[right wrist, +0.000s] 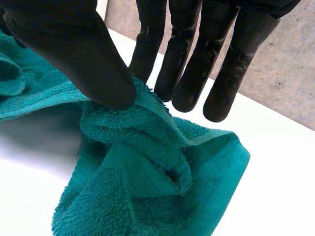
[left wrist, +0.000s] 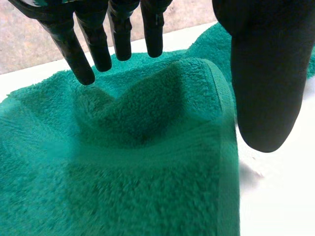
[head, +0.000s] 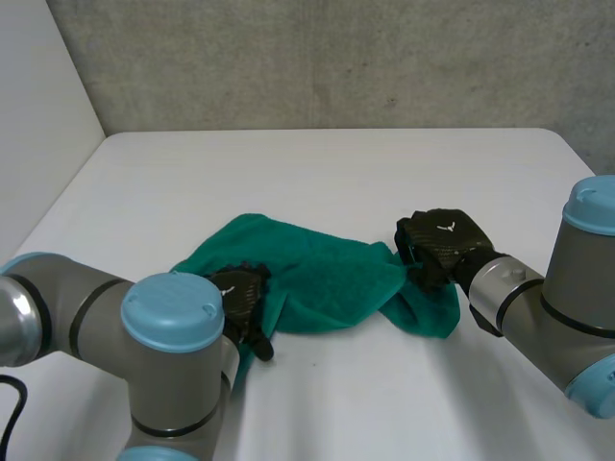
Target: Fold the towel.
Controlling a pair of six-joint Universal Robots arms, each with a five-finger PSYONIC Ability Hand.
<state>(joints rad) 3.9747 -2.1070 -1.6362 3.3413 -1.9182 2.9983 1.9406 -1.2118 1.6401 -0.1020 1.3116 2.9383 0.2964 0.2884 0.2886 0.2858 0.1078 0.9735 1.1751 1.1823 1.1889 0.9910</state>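
Observation:
A green towel [head: 322, 279] lies crumpled in the middle of the white table [head: 317, 173]. My left hand [head: 242, 300] hovers over the towel's left end. In the left wrist view its fingers [left wrist: 110, 39] are straight and spread above the towel [left wrist: 128, 162], with the thumb [left wrist: 266, 88] apart from them, so it is open and holds nothing. My right hand [head: 440, 245] is at the towel's right end. In the right wrist view its thumb [right wrist: 93, 64] pinches a fold of the towel [right wrist: 147, 167] against the fingers [right wrist: 184, 59], and that edge is lifted off the table.
The table ends at a grey concrete wall [head: 336, 58] at the back and a pale wall [head: 38, 115] on the left. Bare table surface lies behind and in front of the towel.

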